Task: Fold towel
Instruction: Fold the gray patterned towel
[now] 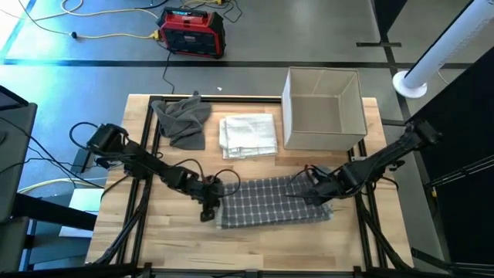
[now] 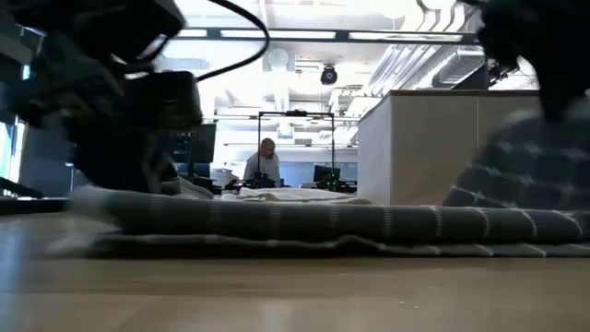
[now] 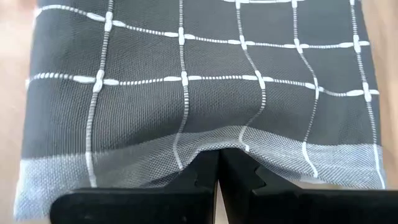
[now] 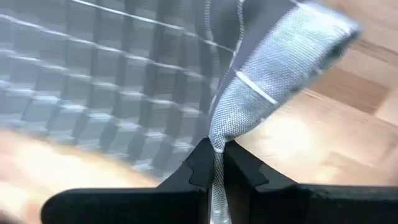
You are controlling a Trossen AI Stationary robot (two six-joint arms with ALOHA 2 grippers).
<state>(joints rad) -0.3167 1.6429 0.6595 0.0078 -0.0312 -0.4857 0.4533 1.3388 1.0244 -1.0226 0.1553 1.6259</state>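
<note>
Both pincers pinch the gray checked towel, which lies flat near the front of the wooden worktop. Left pincer is clamped on the towel's left end, right pincer on its right end, which lifts a little. I think they hold both ends so they can fold it evenly. A white towel and a box sit behind.

One camera looks straight down over the table; another sits level at its surface — both wrist cameras press close on the checked towel.
</note>
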